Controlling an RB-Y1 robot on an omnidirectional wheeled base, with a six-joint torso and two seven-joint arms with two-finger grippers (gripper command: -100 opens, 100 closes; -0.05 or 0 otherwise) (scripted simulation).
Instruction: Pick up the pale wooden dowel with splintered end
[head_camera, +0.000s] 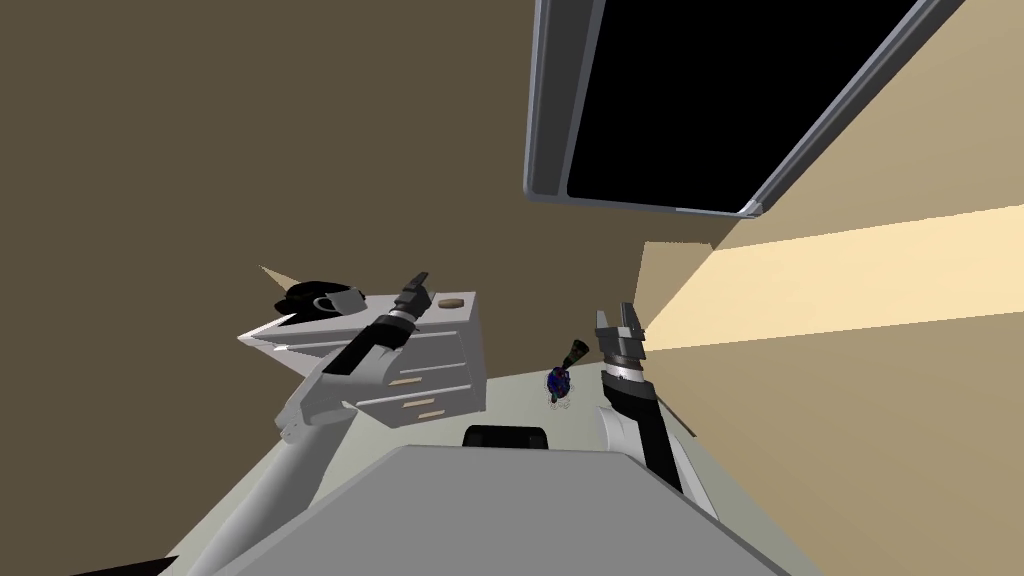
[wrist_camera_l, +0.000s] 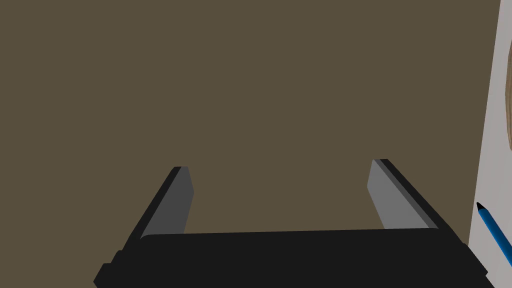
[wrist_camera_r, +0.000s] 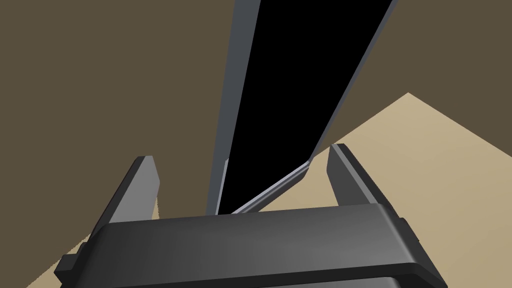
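Observation:
A short pale tan piece (head_camera: 450, 301), likely the dowel, lies on the top of a white drawer unit (head_camera: 440, 345). My left gripper (head_camera: 417, 285) hovers just beside it, over the unit's top near the brown wall. In the left wrist view the left gripper (wrist_camera_l: 280, 200) is open and faces the brown wall; a sliver of the tan piece (wrist_camera_l: 509, 100) shows beside it on the white top (wrist_camera_l: 492, 150). My right gripper (head_camera: 622, 318) is raised to the right, away from the unit, and the right wrist view shows it (wrist_camera_r: 242, 175) open and holding nothing.
A blue pen (wrist_camera_l: 495, 232) lies on the white top close to my left gripper. A black item and a grey cup (head_camera: 335, 300) sit at the unit's far left. A small blue and red object (head_camera: 558, 383) lies on the pale floor. A grey-framed black area (head_camera: 700, 100) is on the wall.

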